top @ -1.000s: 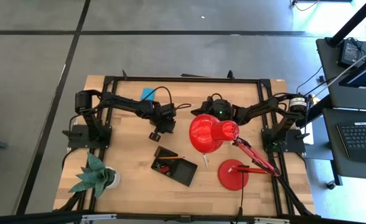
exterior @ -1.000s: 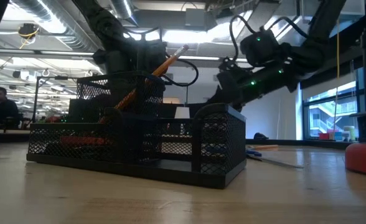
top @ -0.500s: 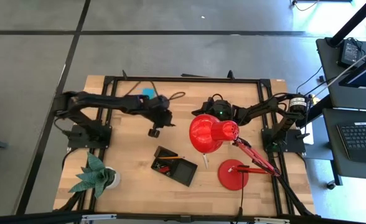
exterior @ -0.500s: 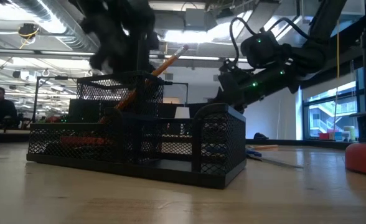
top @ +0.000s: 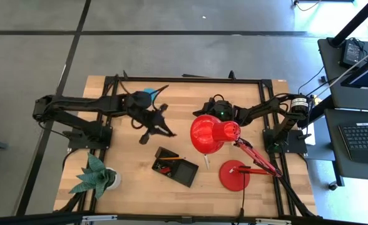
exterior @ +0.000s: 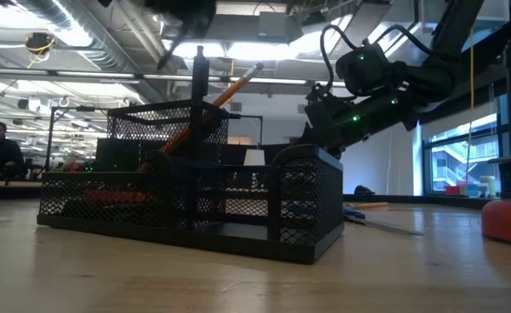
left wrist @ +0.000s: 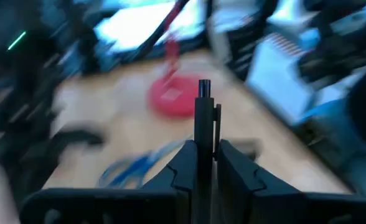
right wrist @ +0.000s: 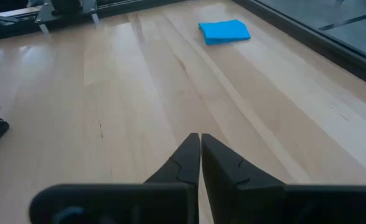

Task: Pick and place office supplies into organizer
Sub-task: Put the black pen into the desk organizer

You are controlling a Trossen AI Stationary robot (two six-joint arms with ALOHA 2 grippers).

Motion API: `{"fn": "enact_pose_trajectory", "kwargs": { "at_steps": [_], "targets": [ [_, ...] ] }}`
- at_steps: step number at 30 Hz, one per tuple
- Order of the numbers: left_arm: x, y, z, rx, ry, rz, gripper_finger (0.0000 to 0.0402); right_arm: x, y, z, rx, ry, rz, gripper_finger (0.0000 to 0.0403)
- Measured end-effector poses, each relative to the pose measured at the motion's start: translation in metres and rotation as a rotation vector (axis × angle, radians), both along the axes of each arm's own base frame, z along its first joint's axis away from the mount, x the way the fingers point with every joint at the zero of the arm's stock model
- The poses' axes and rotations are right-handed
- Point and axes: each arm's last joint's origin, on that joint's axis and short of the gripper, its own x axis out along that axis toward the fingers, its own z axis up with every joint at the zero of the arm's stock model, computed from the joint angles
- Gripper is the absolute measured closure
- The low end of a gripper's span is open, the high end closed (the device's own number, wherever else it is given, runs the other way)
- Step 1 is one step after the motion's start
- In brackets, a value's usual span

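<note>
Light wooden tabletop (top: pixel 134 159) w/ black metal frame, grey floor around; open office w/ ceiling ducts behind. Left gripper (left wrist: pixel 205 149) clamps thin black pen (left wrist: pixel 204 121) above black mesh organizer (exterior: pixel 195 204). Right gripper (right wrist: pixel 200 149) closed, empty, nr blue square sticky-note pad (right wrist: pixel 224 31).

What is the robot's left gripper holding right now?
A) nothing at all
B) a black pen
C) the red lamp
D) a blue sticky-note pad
B: in the left wrist view the left gripper is shut on a thin black pen that sticks up from between its fingers, and the high view shows it above the table near the organizer.
</note>
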Motion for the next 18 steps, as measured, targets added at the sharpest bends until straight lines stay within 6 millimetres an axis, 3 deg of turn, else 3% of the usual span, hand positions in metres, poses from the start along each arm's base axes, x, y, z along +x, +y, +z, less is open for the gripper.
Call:
{"fn": "enact_pose_trajectory", "kwargs": {
  "at_steps": [7,18],
  "targets": [
    [0.005,-0.032,0.005,-0.080,-0.226,-0.279,0.0365,0.000,0.000,0.000,0.019,-0.004,-0.008,0.0382],
    [-0.005,-0.038,-0.043,-0.150,-0.448,-0.285,0.0365,0.000,0.000,0.000,0.041,-0.016,-0.018,0.0382]
  ]
}}
